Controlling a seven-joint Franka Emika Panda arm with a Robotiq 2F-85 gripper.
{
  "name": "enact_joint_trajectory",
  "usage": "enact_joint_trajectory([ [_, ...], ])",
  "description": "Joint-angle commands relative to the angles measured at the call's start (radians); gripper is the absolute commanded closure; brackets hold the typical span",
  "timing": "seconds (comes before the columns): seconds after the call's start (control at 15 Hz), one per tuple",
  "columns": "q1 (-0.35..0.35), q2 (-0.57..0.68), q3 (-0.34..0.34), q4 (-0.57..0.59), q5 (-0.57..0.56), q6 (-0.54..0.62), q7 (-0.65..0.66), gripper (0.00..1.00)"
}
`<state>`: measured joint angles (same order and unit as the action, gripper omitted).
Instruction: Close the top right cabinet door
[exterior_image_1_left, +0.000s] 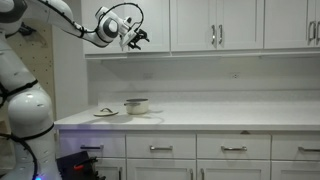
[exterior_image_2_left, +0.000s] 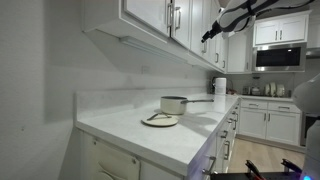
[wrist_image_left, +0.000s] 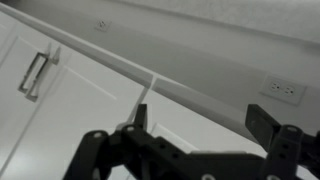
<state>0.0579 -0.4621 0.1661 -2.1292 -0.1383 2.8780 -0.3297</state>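
Observation:
A row of white shaker wall-cabinet doors runs along the top in both exterior views. My gripper (exterior_image_1_left: 135, 38) hangs in front of the lower part of one tall door (exterior_image_1_left: 155, 20), close to its face. From here all the doors look flush. It also shows in an exterior view (exterior_image_2_left: 215, 28). In the wrist view my gripper (wrist_image_left: 200, 120) is open and empty. It faces white door panels with a seam (wrist_image_left: 147, 92) between them. A slim silver bar handle (wrist_image_left: 33, 75) sits on the door left of the seam.
A pot (exterior_image_1_left: 137, 105) and a pot lid (exterior_image_1_left: 106, 112) stand on the white counter (exterior_image_1_left: 220, 118) below. Drawer fronts with horizontal handles (exterior_image_1_left: 160, 148) are under it. An outlet (wrist_image_left: 283, 88) is on the wall. A microwave (exterior_image_2_left: 278, 57) is at the far end.

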Motion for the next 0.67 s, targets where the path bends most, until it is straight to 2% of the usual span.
enact_joint_trajectory([
  [0.0,-0.051,-0.069,0.013,0.018,-0.051,-0.185,0.155,0.00],
  [0.4,-0.095,-0.131,0.004,0.035,-0.073,-0.404,0.312,0.00],
  [0.47,-0.055,-0.124,-0.014,0.019,-0.063,-0.351,0.272,0.00],
  [0.6,-0.065,-0.132,-0.015,0.019,-0.065,-0.380,0.289,0.00],
])
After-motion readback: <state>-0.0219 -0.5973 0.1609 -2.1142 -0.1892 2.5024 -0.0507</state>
